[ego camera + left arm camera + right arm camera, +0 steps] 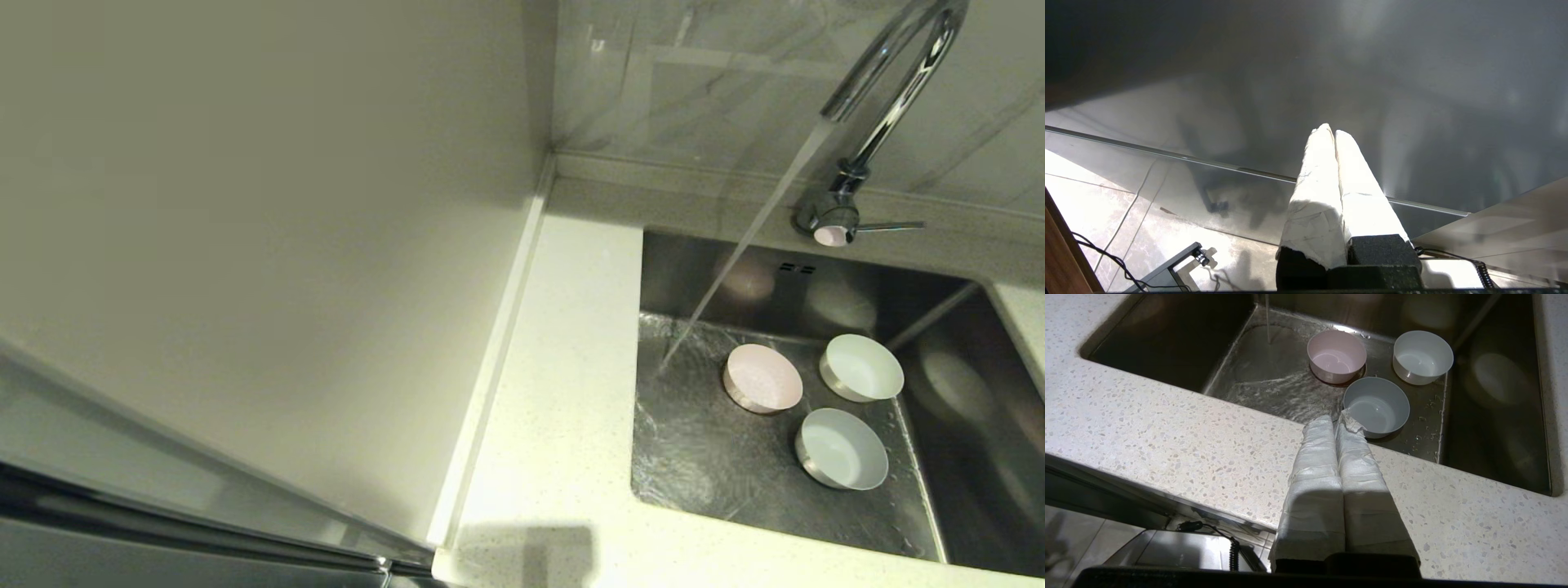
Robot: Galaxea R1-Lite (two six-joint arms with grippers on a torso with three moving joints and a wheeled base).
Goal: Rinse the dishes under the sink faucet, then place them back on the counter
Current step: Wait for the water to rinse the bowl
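Counter (563,392): white speckled worktop left of and in front of the sink.
Left gripper (1331,131): away from the sink, beside a dark panel; wrapped fingers pressed together, holding nothing.
Sink (694,457): steel basin, floor wet.
Water (751,237): running from the faucet (890,73), landing on the sink floor just left of the pink bowl (762,377).
Bowls: pink, white (861,367) and blue (841,448) upright on the sink floor, clustered, none under the stream.
Right gripper (1334,421): above the counter's front edge, near the blue bowl; fingers closed, empty.
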